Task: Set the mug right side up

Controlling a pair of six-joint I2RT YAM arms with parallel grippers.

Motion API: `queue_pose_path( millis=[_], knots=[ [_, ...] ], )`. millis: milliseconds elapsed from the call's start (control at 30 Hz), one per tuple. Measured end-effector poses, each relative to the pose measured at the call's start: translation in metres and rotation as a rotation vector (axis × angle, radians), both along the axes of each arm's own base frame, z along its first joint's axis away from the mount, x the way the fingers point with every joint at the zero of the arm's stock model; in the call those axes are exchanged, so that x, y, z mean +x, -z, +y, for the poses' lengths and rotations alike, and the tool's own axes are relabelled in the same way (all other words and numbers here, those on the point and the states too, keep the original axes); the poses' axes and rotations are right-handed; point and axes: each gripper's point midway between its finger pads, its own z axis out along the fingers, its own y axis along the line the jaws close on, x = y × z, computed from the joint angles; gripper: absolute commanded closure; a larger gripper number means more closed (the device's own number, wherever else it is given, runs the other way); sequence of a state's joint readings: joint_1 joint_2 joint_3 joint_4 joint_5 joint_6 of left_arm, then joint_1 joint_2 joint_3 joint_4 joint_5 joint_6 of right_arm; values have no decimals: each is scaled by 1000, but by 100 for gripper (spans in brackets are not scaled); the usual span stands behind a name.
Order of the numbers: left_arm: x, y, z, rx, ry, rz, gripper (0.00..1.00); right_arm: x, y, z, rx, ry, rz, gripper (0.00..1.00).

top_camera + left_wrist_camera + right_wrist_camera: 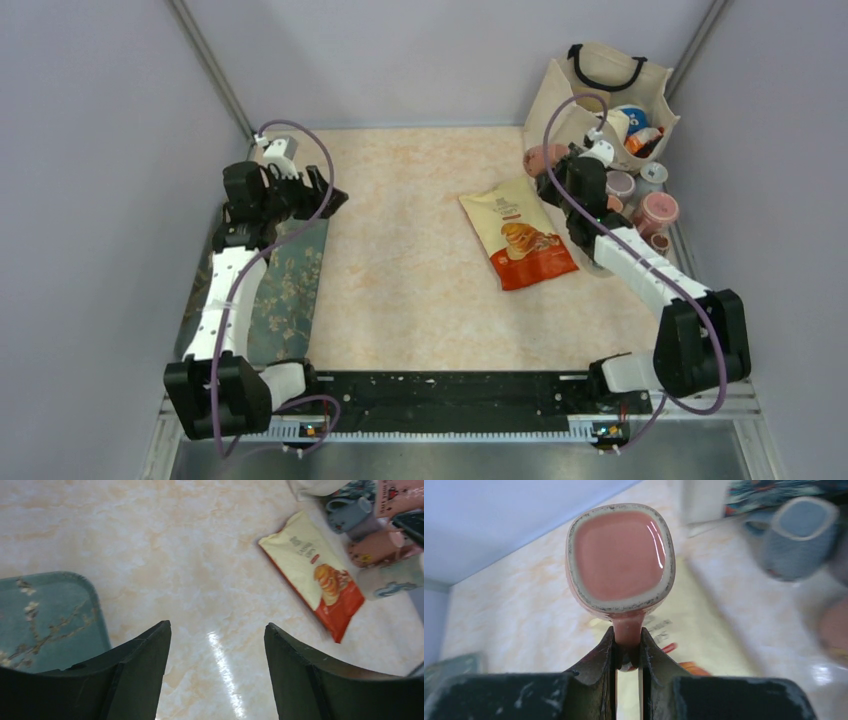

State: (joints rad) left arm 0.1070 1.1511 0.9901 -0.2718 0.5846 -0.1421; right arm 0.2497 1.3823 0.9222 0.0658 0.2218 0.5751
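**Right fingers on a slim handle: mug can pivot or slip**

Right gripper [626,642] is closed narrow on the handle [627,627] of the pink mug [620,555]. It is held clear of the table [420,300] at the far right, just beside the tote bag [600,95]. What looks like its base faces the wrist camera, so I'd say it's not upright yet.

Risks:
- The pinch is on a thin glazed handle only, and the body hangs off to one side. A wrist roll could let it swing or drop.
- The set-down zone is crowded: grey-blue mug [799,535], pink cups [655,212] and snack bag [518,240] are all near. A loose swing clips one, and landing on the bag leaves the mug tilted.

Left gripper [217,645] is spread wide and empty, far left by the teal tray [50,615].

Can't see: the mug's mouth, how deep the handle sits in the grip, or its clearance above the table. Right-side clutter is blurred in the wrist view.
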Motion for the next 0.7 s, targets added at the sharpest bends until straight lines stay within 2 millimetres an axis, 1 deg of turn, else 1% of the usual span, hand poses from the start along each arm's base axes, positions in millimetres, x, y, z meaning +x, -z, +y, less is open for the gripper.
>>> queue_pose_path(
  millis=[100, 200, 233, 267, 367, 467, 533, 633, 700],
  knots=[
    [1, -15, -18, -104, 58, 30, 30, -9, -24, 37, 91, -113, -75, 100],
    [1, -39, -38, -210, 131, 50, 29, -23, -47, 94, 209, -282, -136, 100],
    [0, -51, -46, -249, 161, 54, 29, -30, -55, 115, 247, -340, -154, 100],
    [-3, -61, -52, -280, 186, 53, 28, -37, -63, 131, 277, -387, -170, 100],
    [-13, -89, -74, -362, 264, 42, 27, -66, -88, 184, 369, -543, -226, 100],
    [-27, -109, -90, -431, 322, 43, 30, -89, -112, 224, 440, -666, -266, 100],
    [-34, -119, -97, -467, 351, 46, 31, -98, -129, 244, 481, -724, -302, 100],
    [-40, -127, -104, -506, 373, 62, 33, -107, -147, 261, 517, -769, -346, 100],
    [-43, -131, -108, -527, 387, 70, 35, -111, -155, 270, 538, -790, -364, 100]
  ],
)
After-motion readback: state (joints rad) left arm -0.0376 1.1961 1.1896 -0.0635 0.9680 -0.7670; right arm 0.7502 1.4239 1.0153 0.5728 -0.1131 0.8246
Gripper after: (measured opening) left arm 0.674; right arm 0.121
